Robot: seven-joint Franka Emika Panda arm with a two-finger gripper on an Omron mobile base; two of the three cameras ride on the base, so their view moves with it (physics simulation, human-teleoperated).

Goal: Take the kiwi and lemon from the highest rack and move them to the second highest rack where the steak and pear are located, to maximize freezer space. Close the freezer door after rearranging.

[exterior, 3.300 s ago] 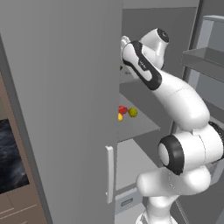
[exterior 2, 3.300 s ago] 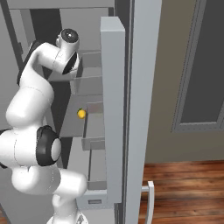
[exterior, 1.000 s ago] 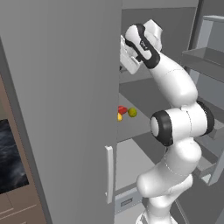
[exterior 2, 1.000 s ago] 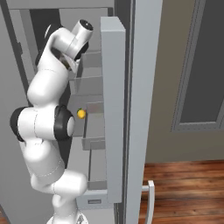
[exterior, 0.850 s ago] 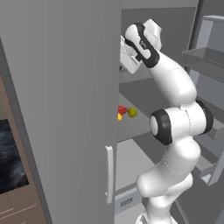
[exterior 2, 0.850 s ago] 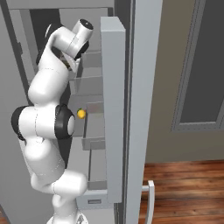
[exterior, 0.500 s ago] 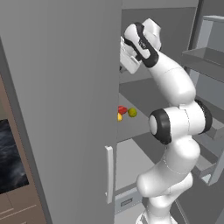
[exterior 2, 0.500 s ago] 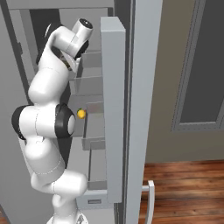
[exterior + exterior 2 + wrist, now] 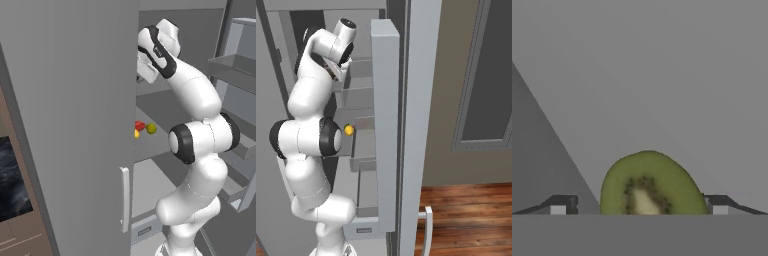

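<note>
In the hand view the kiwi [image 9: 646,184], cut face showing green flesh and a pale core, lies between my gripper's [image 9: 639,206] fingertips [image 9: 560,205]. The jaws stand wide, with a gap on the left side. In the left base view the gripper [image 9: 144,72] reaches in over the highest rack [image 9: 152,93], half hidden by a door edge. On the second highest rack [image 9: 157,146] lie the red steak [image 9: 141,125], the pear [image 9: 151,128] and the lemon [image 9: 136,133]. The lemon [image 9: 349,130] also shows beside my elbow. The freezer door [image 9: 417,100] stands open on the right.
A closed grey door panel [image 9: 75,110] with a pale handle [image 9: 124,199] hides the left part of the shelves. Door bins [image 9: 235,67] jut from the open door's inner side, close to my arm. Lower shelves and a drawer [image 9: 145,227] lie below.
Since the earliest frames the arm has risen and straightened, with the hand now in over the top shelf. Over the last second hardly anything has moved.
</note>
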